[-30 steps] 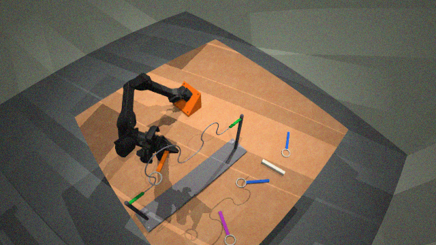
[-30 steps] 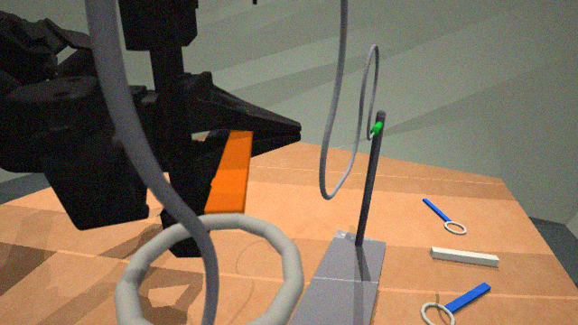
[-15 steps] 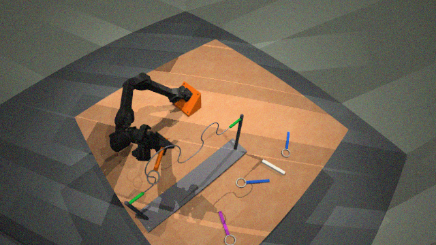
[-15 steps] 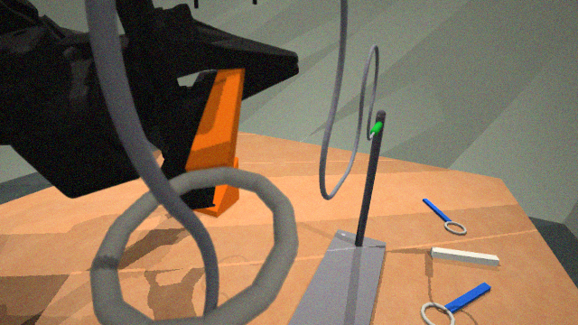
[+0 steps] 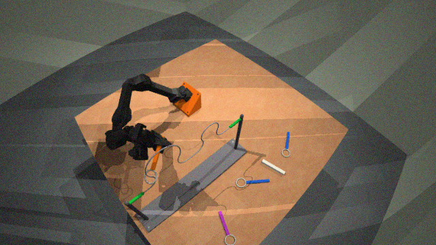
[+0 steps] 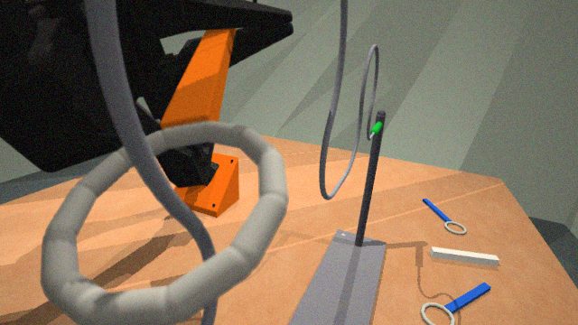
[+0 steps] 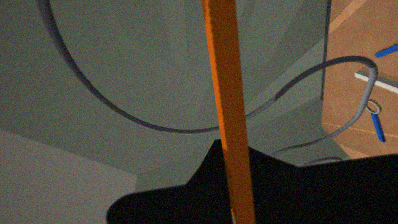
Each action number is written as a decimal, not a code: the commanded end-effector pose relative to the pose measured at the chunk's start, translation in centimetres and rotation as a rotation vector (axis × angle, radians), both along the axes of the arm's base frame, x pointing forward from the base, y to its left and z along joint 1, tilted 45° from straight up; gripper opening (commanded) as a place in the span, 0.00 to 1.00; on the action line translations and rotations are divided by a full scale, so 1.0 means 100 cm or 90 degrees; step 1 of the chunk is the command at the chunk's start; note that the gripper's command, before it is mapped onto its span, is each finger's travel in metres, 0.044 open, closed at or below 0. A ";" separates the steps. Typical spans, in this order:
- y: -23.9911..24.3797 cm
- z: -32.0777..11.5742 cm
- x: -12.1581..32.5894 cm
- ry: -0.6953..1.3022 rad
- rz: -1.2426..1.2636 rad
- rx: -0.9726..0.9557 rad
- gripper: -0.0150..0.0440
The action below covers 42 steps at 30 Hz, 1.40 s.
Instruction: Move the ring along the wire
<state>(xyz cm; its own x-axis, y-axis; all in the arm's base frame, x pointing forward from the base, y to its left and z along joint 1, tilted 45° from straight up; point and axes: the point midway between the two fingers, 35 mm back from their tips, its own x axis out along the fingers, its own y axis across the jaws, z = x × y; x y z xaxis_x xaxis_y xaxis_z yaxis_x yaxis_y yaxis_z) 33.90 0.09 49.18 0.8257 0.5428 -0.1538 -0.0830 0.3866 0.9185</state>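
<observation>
My gripper is closed on the orange handle, pinching it near the end away from the ring. In the exterior view the handle slants down from my fingertips to the pale ring, so the ring lies below my fingers, at the handle's far end. The grey wire passes through the ring's opening; whether ring and wire touch, I cannot tell. Seen from above, the ring is around the thin grey stretch, near the green part by the near-corner post but off it. Beyond my fingers the wire winds away to the other green part at the far post. Both posts stand on a long grey base. Past it on the wooden table lie two blue-handled rings, a white bar between them, and a purple-handled ring.
</observation>
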 end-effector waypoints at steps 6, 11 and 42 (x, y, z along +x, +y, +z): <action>0.000 0.001 0.000 -0.005 -0.004 -0.047 0.00; -0.001 0.000 0.000 -0.008 -0.006 -0.087 0.00; -0.012 -0.012 0.002 -0.032 -0.029 -0.361 0.00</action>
